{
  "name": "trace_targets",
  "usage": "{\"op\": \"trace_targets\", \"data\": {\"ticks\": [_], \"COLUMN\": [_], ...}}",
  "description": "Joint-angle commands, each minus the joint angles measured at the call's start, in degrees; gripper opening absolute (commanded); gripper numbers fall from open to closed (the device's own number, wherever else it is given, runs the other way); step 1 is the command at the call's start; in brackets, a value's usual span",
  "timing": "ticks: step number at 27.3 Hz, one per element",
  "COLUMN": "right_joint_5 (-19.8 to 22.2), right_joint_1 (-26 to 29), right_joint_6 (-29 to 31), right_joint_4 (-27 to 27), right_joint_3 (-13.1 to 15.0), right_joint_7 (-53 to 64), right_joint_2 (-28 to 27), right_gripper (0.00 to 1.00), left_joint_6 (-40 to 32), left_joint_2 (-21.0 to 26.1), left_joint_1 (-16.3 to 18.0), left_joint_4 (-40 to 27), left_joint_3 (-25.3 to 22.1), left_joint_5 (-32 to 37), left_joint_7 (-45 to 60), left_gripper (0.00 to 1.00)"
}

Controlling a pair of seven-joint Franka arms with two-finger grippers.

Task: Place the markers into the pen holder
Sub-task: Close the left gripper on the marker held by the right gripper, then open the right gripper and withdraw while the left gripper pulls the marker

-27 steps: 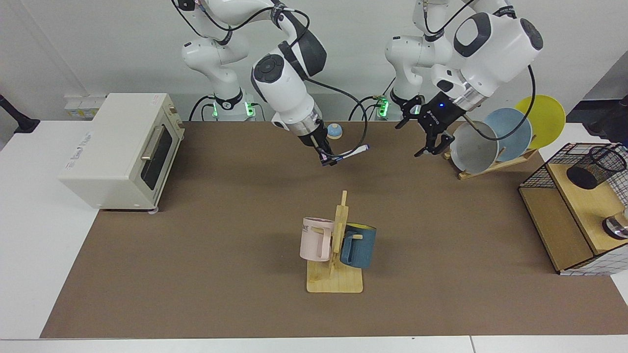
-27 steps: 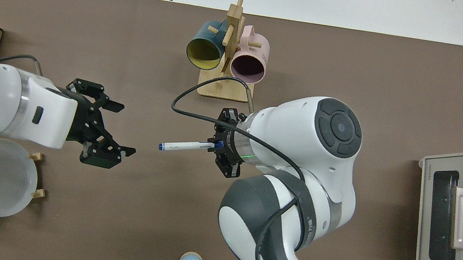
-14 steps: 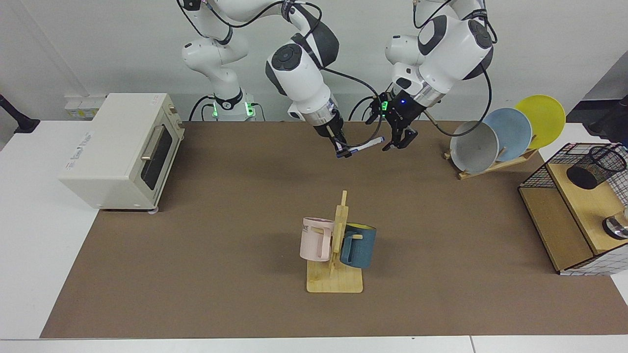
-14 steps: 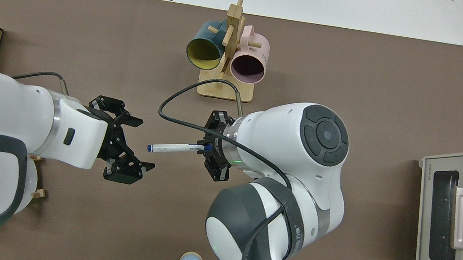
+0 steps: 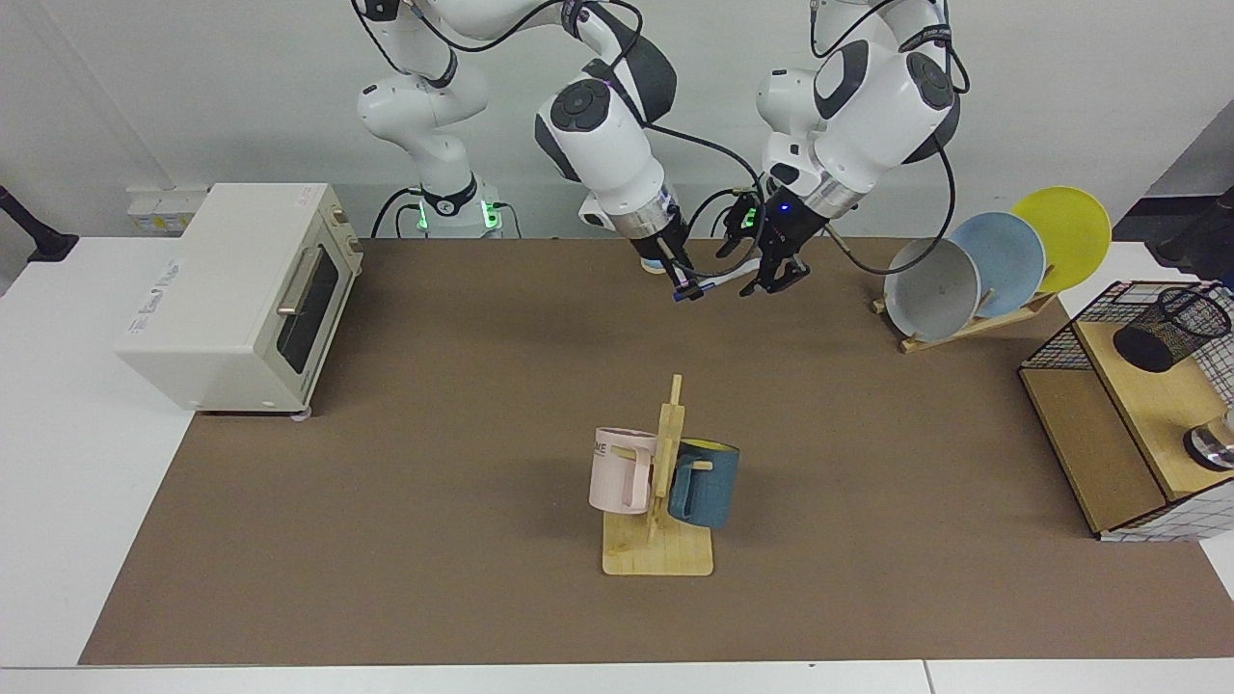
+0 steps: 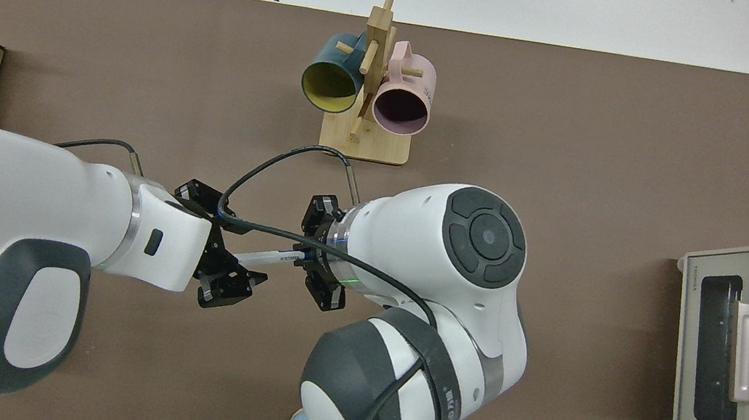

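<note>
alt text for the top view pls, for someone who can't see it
Two white robot arms meet over a brown table: the right claw holds a marker level, its free end between the open fingers of the left claw. Beyond stand a mug rack and, at one edge, a toaster oven.

Right arm reaches from base toward mid-back of counter, wrist angled down; right gripper (image 5: pixel 686 286) clamped on marker (image 6: pixel 274 257) at its end. Left arm bent in from opposite side, wrist tilted down; left gripper (image 5: pixel 762 273) fingers spread, straddling marker's free end. Grippers face each other, near.
</note>
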State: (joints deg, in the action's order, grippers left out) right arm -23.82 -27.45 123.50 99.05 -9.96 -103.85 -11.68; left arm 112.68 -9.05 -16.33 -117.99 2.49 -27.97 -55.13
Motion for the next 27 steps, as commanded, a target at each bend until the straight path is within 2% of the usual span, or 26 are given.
{"op": "trace_targets", "data": {"ticks": [1,4,8,11,14,16,19,22,23,24,25,27], "right_joint_5": [-1.23,-1.23,-1.23,-1.14,-1.14,-1.14,-1.32,-1.23,-1.23,-1.14,-0.79,-0.79], "right_joint_1": [0.20,0.20,0.20,0.20,0.20,0.20,0.20,0.20,0.20,0.20,0.20,0.11], "right_joint_6": [-0.19,-0.19,-0.19,-0.19,-0.19,-0.19,-0.19,-0.19,-0.19,-0.19,-0.19,-0.19], "right_joint_4": [-0.43,-0.43,-0.43,-0.43,-0.43,-0.43,-0.43,-0.43,-0.43,-0.43,-0.43,-0.43], "right_joint_3": [0.03,0.03,0.03,0.03,-0.06,0.03,0.03,0.03,0.03,0.03,-0.06,-0.15], "right_joint_7": [1.55,1.55,1.55,1.55,1.72,2.25,2.69,2.69,2.78,2.87,2.95,4.09], "right_joint_2": [0.26,0.26,0.26,0.26,0.26,0.34,0.34,0.34,0.34,0.34,0.34,0.52], "right_gripper": [0.00,0.00,0.00,0.00,0.00,0.00,0.00,0.00,0.06,0.43,0.99,1.00], "left_joint_6": [0.69,0.17,-0.01,-0.10,-0.10,-0.10,-0.10,-0.10,-0.10,-0.10,-0.10,-0.10], "left_joint_2": [-1.85,-1.85,-1.85,-1.85,-1.85,-1.76,-1.76,-1.76,-1.76,-1.76,-1.76,-1.76], "left_joint_1": [-1.33,-1.33,-1.33,-1.24,-1.24,-1.16,-1.16,-1.24,-1.24,-1.24,-1.24,-1.24], "left_joint_4": [-2.25,-2.25,-2.25,-2.25,-2.25,-2.16,-2.16,-2.16,-2.16,-2.16,-2.16,-2.16], "left_joint_3": [-0.73,-0.73,-0.73,-0.73,-0.73,-0.73,-0.73,-0.82,-0.73,-0.73,-0.73,-0.73], "left_joint_5": [2.04,3.45,3.45,3.45,3.45,3.45,3.45,3.63,3.72,3.80,3.98,4.59], "left_joint_7": [0.02,0.02,0.02,0.11,0.20,0.11,0.46,0.73,0.73,0.73,0.73,0.81], "left_gripper": [0.65,0.65,0.50,0.32,0.20,0.16,0.00,0.00,0.00,0.00,0.00,0.00]}}
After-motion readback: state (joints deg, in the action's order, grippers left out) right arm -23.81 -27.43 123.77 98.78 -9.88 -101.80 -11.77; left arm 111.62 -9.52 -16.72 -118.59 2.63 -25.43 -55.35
